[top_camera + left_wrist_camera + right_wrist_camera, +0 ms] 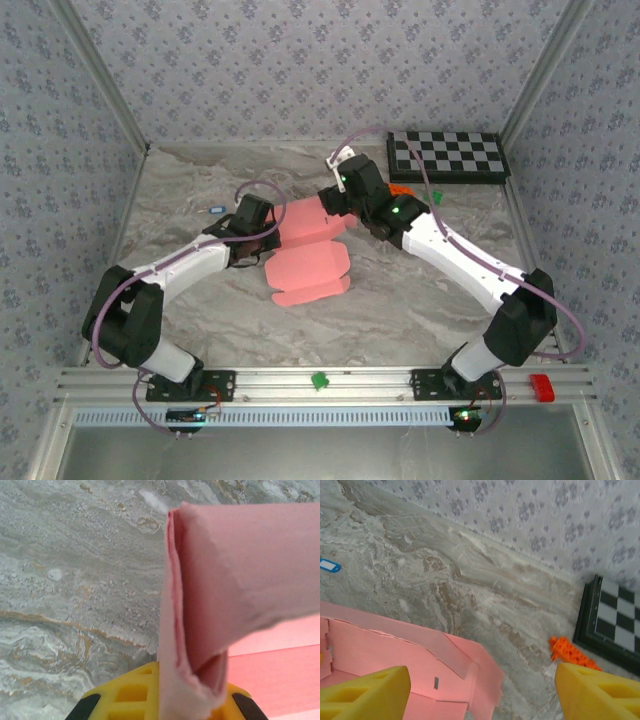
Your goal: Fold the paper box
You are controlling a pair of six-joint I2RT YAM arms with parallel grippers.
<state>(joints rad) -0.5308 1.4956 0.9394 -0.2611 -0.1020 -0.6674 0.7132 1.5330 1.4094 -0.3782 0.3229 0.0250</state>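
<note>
Two arms meet over a partly folded paper box (310, 262) at mid-worktop.

The marbled worktop (400, 310) carries the salmon-pink paper box at its centre, lying mostly flat, with flaps raised at its far edge between the two arms. A checkerboard (448, 156) sits at the far right corner. The left arm (180, 265) reaches in from the left; the left jaws are closed on a doubled flap at the sheet's left end. The right arm (450, 250) hangs over the right end; the right jaws are spread wide, their yellow fingers (365, 690) holding nothing. An orange block (400, 188) lies near the checkerboard, a blue tag (215, 209) far left.
</note>
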